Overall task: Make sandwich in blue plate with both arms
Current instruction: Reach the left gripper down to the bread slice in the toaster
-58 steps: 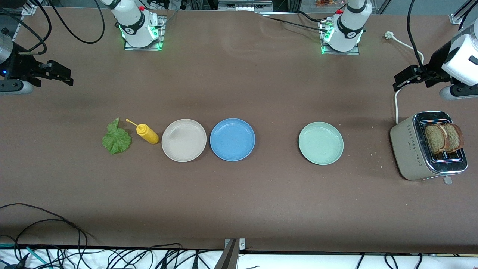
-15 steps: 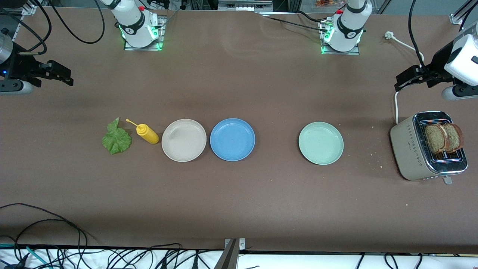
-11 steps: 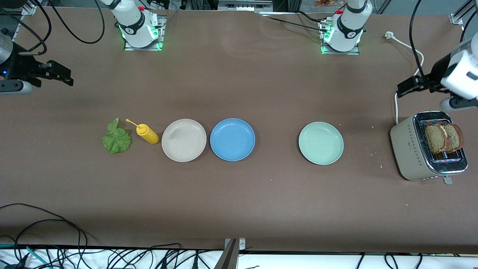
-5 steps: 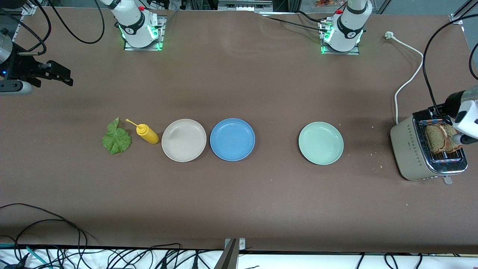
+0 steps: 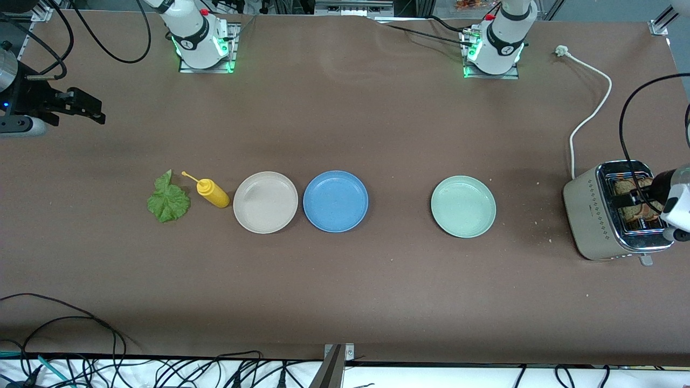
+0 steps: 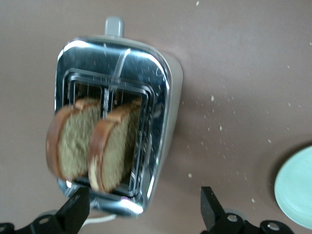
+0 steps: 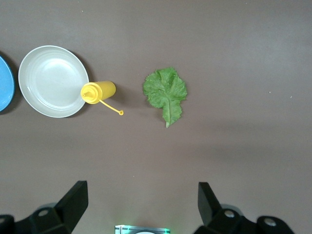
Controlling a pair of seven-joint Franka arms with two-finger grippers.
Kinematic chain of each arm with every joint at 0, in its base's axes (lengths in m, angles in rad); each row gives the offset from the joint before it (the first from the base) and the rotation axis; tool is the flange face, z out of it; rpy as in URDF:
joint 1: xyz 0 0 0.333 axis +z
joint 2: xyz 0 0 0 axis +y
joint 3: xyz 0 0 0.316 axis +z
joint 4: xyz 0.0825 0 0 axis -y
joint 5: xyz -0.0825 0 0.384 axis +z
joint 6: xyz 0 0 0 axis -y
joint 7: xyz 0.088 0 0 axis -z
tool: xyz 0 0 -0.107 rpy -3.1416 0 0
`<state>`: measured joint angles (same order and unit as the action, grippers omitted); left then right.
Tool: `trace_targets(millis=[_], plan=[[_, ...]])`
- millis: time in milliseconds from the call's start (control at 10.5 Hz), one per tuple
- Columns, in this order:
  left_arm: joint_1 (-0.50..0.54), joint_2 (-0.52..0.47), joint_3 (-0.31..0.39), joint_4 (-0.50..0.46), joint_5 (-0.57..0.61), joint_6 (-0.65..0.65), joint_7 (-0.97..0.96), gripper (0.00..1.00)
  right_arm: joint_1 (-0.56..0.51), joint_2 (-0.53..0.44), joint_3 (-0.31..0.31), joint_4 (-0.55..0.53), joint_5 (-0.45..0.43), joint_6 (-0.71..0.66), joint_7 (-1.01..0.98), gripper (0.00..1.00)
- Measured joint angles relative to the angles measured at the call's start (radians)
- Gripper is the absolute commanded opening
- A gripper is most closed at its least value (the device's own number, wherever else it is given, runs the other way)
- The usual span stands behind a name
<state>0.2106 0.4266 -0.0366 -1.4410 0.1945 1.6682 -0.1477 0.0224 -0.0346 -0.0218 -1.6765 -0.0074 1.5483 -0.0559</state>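
So far nothing has reached the blue plate (image 5: 335, 201) — it lies bare in the middle of the table, between the beige plate (image 5: 265, 202) and, well apart toward the left arm's end, the pale green plate (image 5: 463, 206). The 2 bread slices (image 6: 92, 144) stand upright in the toaster (image 5: 595, 215) at the left arm's end, and the lettuce leaf (image 5: 168, 201) lies flat toward the right arm's end, just beside the yellow squeeze bottle (image 5: 213, 193).

Every step looks left to do: lifting out a slice, laying it on the plate, adding the leaf, topping with the 2nd slice.

The left gripper (image 6: 141, 209) hangs over the toaster with its fingers spread wide and holding nothing — the first slice seems its likely target. The right gripper (image 7: 141, 202) waits high at its own end of the table, likewise wide open and empty.

The bottle lies close to the leaf and touches the beige plate's rim in the right wrist view; it could get nudged. The toaster's white cord (image 5: 587, 116) trails nearby.
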Motion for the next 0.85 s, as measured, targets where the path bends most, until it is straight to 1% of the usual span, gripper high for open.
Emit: trace_targets(millis=[95,285,569,854], plan=[[0.017,0.021,0.000,0.001,0.000,0.040,0.031,1.00,0.000,0.000,0.000,0.000,0.000,0.000,0.000,1.00],[0.041,0.050,0.000,0.003,0.000,0.076,0.073,1.00,0.000,0.000,0.000,0.000,0.000,0.000,0.000,1.00],[0.053,0.076,0.000,0.002,0.000,0.072,0.090,1.00,0.000,0.000,0.000,0.000,0.000,0.000,0.000,1.00],[0.060,0.089,0.000,-0.001,0.000,0.017,0.094,1.00,0.000,0.000,0.000,0.000,0.000,0.000,0.000,1.00]])
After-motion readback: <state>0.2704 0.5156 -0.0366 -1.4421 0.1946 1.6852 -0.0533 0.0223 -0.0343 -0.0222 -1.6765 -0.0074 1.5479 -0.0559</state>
